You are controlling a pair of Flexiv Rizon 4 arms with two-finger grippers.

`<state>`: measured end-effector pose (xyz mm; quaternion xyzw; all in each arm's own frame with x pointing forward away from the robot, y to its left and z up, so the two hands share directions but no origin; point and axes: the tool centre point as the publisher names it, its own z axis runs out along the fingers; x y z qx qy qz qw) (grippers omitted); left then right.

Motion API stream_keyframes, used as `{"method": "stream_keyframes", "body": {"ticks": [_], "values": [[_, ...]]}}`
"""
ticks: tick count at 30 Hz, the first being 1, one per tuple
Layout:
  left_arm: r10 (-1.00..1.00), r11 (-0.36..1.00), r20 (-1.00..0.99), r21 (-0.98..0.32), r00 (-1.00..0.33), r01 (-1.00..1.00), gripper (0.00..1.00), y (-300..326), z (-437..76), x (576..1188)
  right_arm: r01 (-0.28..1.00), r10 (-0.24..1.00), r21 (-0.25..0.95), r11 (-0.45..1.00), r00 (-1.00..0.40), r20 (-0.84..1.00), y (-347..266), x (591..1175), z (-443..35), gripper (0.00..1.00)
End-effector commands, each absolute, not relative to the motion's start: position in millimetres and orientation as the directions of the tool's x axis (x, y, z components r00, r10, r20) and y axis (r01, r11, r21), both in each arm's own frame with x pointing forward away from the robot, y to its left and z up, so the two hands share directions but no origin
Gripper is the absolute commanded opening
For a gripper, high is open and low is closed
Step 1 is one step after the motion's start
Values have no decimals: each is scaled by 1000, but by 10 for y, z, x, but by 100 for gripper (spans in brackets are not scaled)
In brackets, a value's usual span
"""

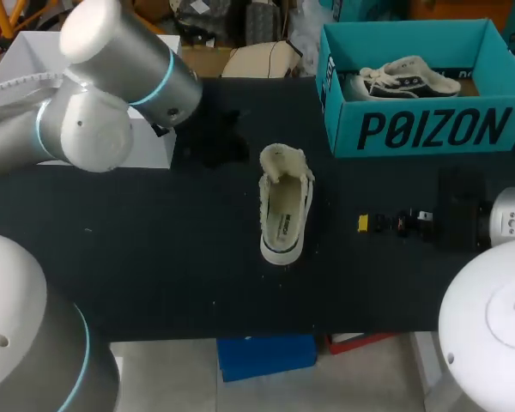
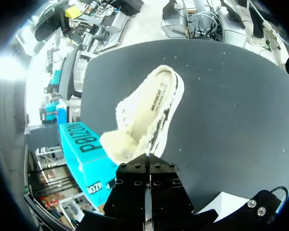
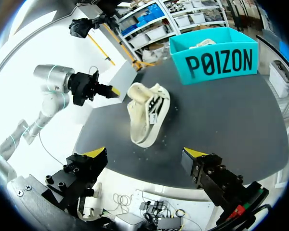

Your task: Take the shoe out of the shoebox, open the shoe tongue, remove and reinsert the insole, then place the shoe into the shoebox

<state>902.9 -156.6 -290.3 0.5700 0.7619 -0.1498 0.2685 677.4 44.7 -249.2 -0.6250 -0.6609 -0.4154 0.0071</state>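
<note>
Right hand spread apart, left hand pressed together; shoe lies near black-lettered shoebox.

Bright, even light covers the matte black tabletop and the cream fleece-lined shoe; white glare burns past the tabletop's edge in both wrist views.

I see one black table, matte top. Near its middle lies one cream, fleece-lined shoe, sole down with its opening facing up. One teal shoebox stands lidless at the far right corner, close to the shoe.
</note>
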Motion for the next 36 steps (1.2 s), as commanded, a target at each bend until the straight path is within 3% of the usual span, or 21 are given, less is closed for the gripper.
{"method": "stream_keyframes", "body": {"ticks": [1,20,36], "values": [[757,329,-623,103,-197,939,0,-1455,-2887,9129,837,818,533,-124,-218,532,435,6782,-2487,100],[789,272,-584,52,-192,961,0,-2180,-3239,9945,837,818,533,-124,-218,532,435,6782,-2487,100],[761,144,-638,-15,-121,989,0,-2337,-3208,9323,837,818,533,-124,-218,532,435,6782,-2487,100]]}}
